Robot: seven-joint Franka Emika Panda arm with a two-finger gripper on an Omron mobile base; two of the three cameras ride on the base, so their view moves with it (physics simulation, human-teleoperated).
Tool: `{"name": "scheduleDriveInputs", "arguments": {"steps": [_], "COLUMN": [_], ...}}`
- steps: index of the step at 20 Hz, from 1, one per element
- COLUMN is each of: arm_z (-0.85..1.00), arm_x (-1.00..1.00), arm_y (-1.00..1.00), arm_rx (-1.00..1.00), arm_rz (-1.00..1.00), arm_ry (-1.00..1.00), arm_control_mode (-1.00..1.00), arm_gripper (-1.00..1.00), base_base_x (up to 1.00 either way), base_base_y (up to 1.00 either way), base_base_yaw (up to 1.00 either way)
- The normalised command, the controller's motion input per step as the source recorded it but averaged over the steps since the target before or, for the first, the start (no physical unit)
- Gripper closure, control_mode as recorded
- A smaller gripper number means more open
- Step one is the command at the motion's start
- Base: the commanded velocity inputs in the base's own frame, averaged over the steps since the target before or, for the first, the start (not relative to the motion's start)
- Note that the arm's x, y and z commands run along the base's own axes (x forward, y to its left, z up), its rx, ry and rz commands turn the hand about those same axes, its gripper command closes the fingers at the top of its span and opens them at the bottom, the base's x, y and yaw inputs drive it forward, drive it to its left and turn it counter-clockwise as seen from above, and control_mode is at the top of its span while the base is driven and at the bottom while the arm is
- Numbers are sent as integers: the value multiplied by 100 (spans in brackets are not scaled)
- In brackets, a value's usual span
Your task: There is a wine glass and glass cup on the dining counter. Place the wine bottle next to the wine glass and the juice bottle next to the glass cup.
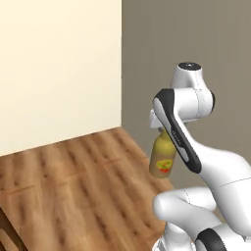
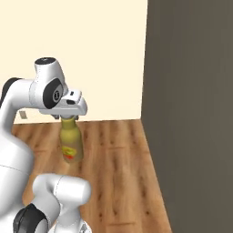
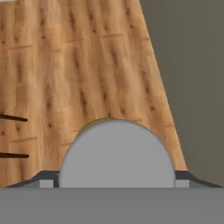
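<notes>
Juice bottle (image 1: 161,160) hanging upright from the gripper (image 2: 68,116), clamped at the neck just under the cap and carried clear of the wooden floor (image 1: 73,186). Grip set high on the neck, probably so that the round body hangs plumb below and stays steady in transport, and so that the base can be set down first. Gripper closed on the neck, the jaws standing fairly wide around it. Grey cap (image 3: 116,154) seen end-on from the hand camera, a thin yellow rim of the body showing just behind it. Relative to the bottle: cream wall (image 1: 59,68) beyond it, dark grey wall (image 2: 191,113) to its right, floor well below it. Judged stage: carrying, the bottle not yet near any desk; setting it beside the glass cup remains to be done. Label (image 1: 163,166) on the lower body: a red and yellow fruit picture on amber; lettering too small and blurred to read, brand not legible.
</notes>
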Motion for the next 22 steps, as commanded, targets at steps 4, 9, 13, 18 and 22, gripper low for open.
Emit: {"name": "scheduleDriveInputs", "arguments": {"steps": [4, 9, 13, 18, 22], "arm_z": [0, 0, 0, 0, 0], "arm_x": [0, 0, 0, 0, 0], "arm_y": [0, 0, 0, 0, 0], "arm_rx": [0, 0, 0, 0, 0], "arm_rz": [0, 0, 0, 0, 0], "arm_ry": [0, 0, 0, 0, 0], "arm_control_mode": [100, 100, 100, 100, 100], "arm_gripper": [100, 100, 100, 100, 100], "base_base_x": [71, 62, 53, 52, 54], "base_base_y": [-12, -9, -5, -5, -4], "base_base_yaw": [33, 46, 55, 57, 56]}}
